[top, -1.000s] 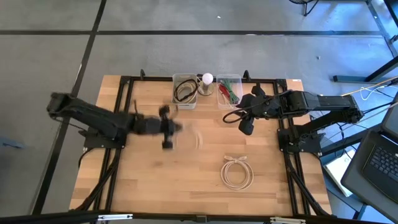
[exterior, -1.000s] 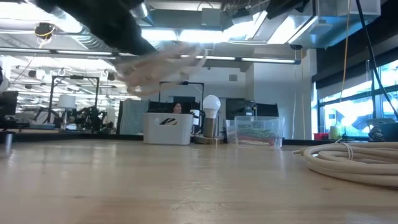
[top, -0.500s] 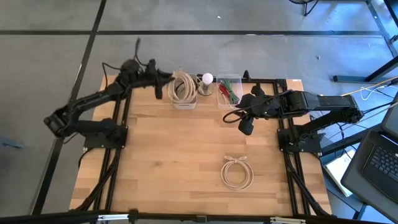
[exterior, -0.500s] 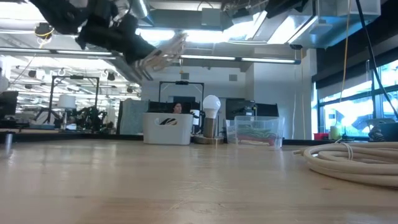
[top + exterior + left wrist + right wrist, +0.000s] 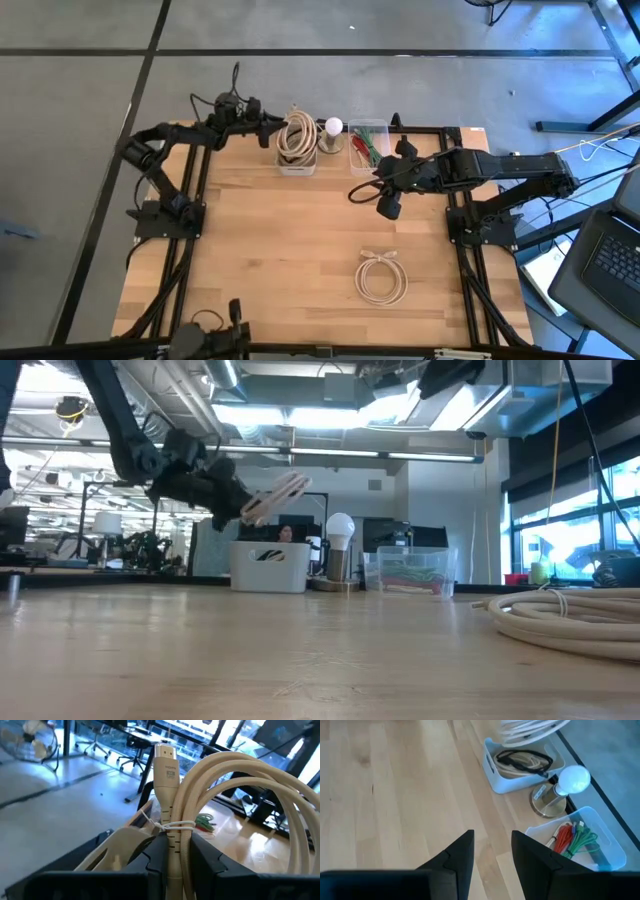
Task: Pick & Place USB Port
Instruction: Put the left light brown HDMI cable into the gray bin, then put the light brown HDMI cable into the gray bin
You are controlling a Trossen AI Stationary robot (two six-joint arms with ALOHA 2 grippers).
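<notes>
My left gripper (image 5: 264,128) is at the table's far edge, shut on a coiled cream cable (image 5: 295,135) with an HDMI-marked plug (image 5: 166,757). It holds the coil in the air over the white bin (image 5: 298,160), as the low view (image 5: 275,497) also shows. A second cream coil (image 5: 381,278) lies flat on the table at the near right. My right gripper (image 5: 389,206) is open and empty, above the table right of centre. My left gripper pinches the coil's bundled strands between its two fingers (image 5: 152,855), just below the white tie (image 5: 172,826) and beside the plug's stem. The fingers come roughly level from the table's left. The coil (image 5: 285,490) is lifted clear and tilts upward away from the fingers.
The white bin (image 5: 520,762) holds a dark cable. Beside it at the far edge stand a white bulb on a base (image 5: 333,130) and a clear bin of red and green cables (image 5: 370,147). A dark frame (image 5: 200,190) runs along the table's sides.
My left gripper has swung from above the table's left middle toward the far edge. It has carried the cream coil to a place over the white bin and stayed shut on it. My right gripper has shifted slightly toward the table's left.
</notes>
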